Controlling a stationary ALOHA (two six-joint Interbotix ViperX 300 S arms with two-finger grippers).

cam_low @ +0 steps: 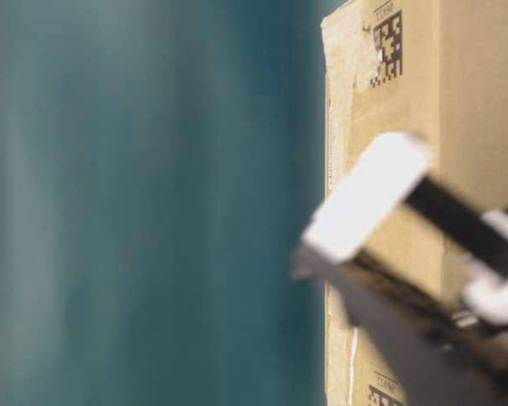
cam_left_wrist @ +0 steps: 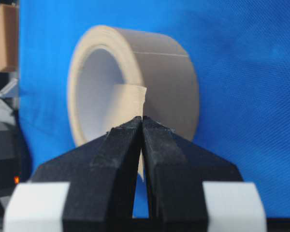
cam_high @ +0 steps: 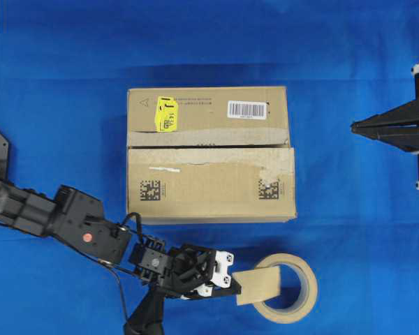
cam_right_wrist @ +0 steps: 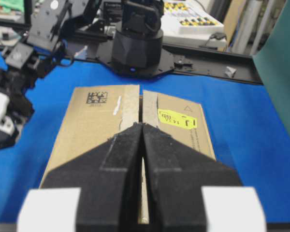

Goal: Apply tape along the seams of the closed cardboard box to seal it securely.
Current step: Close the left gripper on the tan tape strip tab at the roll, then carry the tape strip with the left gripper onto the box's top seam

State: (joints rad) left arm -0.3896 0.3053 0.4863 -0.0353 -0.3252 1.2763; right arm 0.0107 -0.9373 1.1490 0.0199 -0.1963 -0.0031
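The left hand (cam_high: 232, 285), near the bench's front edge, is pinched shut on the tape (cam_high: 257, 286), a short matte tan strip lying across the tape roll (cam_high: 288, 287); the cardboard box (cam_high: 209, 155) sits behind it mid-bench, its seams (cam_high: 209, 146) running left-right; the right hand (cam_high: 354, 125), closed and empty, hangs farther off beside the box's right end.

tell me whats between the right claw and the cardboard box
Only bare blue cloth, as the overhead view shows. The right claw hangs shut, well off the cardboard box, with nothing lying in that stretch.
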